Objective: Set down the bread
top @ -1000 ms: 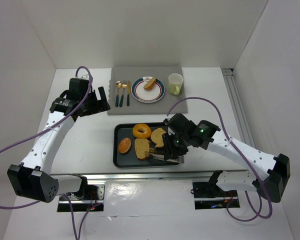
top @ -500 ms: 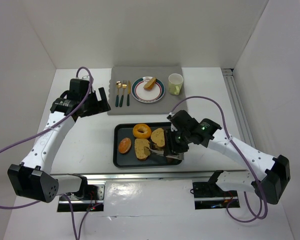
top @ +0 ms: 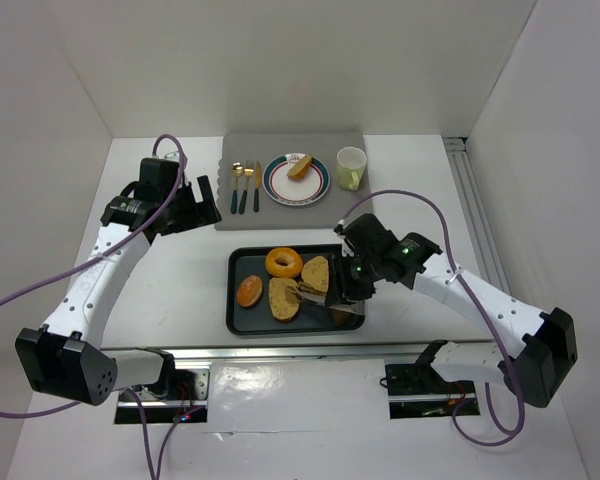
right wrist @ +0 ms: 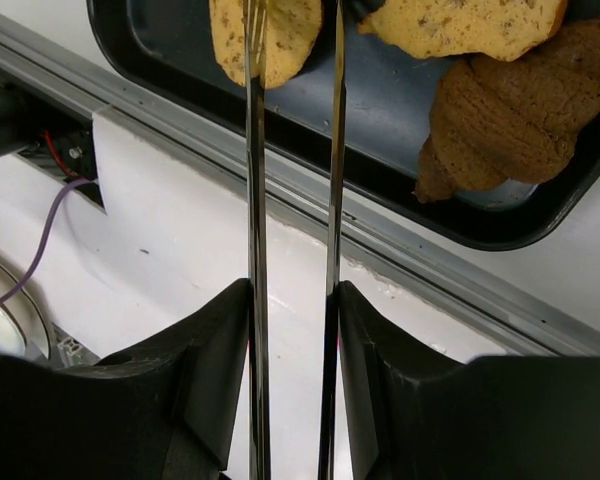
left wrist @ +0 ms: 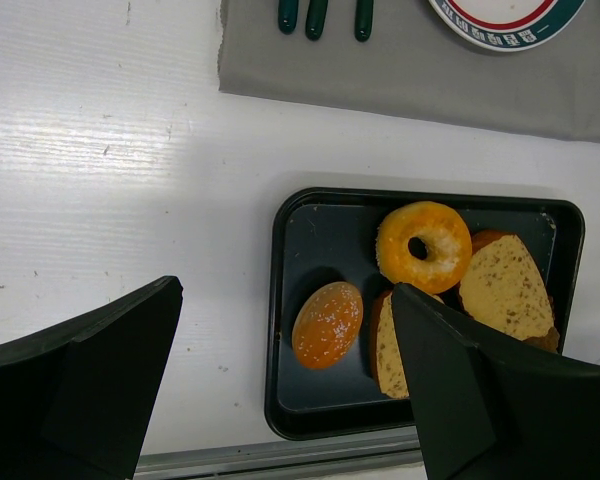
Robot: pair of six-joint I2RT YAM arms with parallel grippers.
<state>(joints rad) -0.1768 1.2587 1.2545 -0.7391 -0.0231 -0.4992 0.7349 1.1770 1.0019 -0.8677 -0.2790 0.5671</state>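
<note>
Two arms | tray (top: pixel 248 266): bread slice (top: pixel 283 298) lies here, just beside the roll (top: pixel 250 291) | plate (top: pixel 275 186): well apart, on the mat (top: pixel 230 212) | left gripper (left wrist: pixel 285 290): spread, idle | right gripper (right wrist: pixel 292 290): pinching tongs (right wrist: pixel 257 200) | tongs: tips straddle the slice's edge | tip: bite deeper, squeeze evenly, lift clear of neighbours before swinging plateward.

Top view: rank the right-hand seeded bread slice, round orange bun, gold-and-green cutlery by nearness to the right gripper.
1. Right-hand seeded bread slice, beside the right gripper.
2. Round orange bun, left end of the black tray.
3. Gold-and-green cutlery, on the grey mat.
</note>
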